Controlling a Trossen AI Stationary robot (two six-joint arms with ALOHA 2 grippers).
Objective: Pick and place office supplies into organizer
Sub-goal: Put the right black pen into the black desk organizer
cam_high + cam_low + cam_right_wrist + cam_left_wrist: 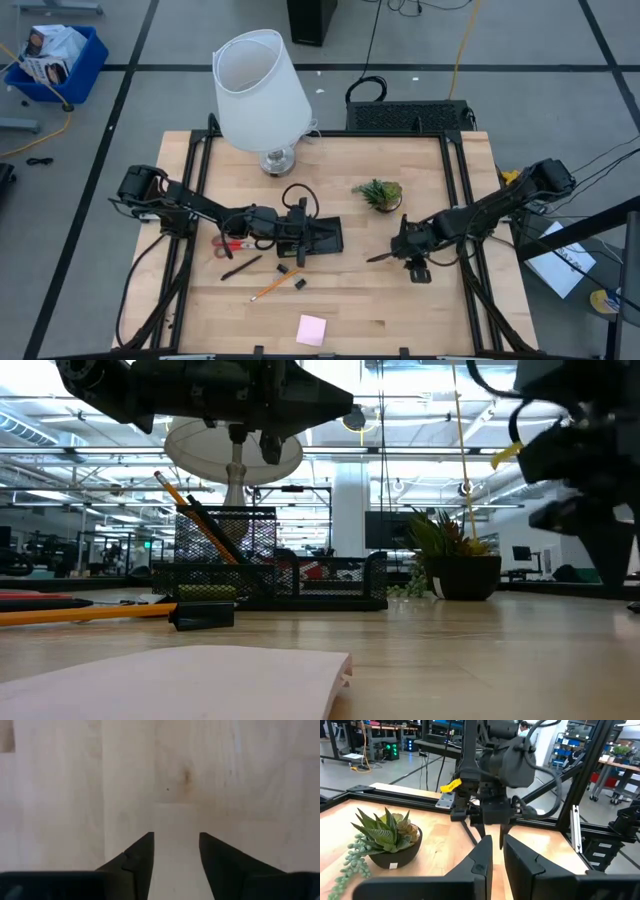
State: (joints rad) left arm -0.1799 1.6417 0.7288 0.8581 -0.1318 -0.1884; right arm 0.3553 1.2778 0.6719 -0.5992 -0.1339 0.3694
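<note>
Organizer [285,575]: black wire mesh, boxy, on pale wood.

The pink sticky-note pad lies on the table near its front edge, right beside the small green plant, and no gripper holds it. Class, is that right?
One part is wrong. The pink sticky-note pad does lie near the front edge of the table, held by no gripper, but the small green plant stands far from it, toward the back. The high view shows this.
</note>
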